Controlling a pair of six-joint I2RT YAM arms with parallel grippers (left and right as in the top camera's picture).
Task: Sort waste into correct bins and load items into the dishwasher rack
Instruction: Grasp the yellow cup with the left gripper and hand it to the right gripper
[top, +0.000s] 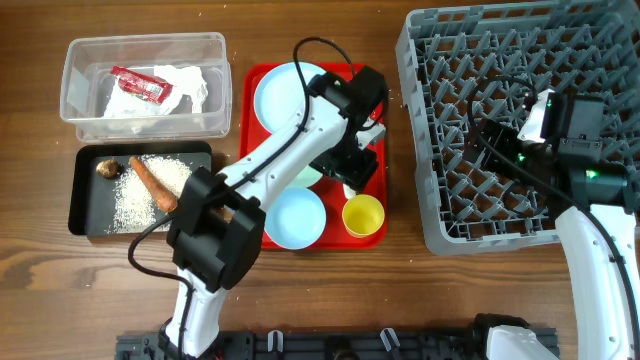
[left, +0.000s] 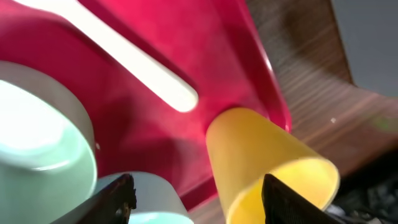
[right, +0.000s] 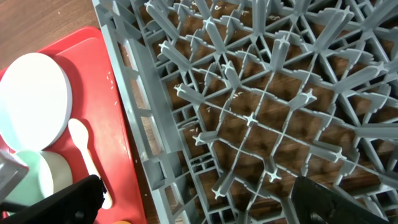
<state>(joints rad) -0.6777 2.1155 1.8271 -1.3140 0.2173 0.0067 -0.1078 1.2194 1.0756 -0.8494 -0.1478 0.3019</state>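
L gripper (left: 199, 190) part open by yellow cup (left: 261, 155), R gripper (right: 196, 186) spread wide over rack (right: 249, 118).

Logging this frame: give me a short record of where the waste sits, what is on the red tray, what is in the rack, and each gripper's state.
clear tub: crumpled napkin and red wrapper inside
black tray: carrot piece, brown lump, rice grains
red tray: plate, blue bowl, green bowl, yellow cup, white spoon
dishwasher rack: no dishes visible in it
left gripper: part open, low over the red tray by the yellow cup, holding nothing
right gripper: open, above the rack, empty
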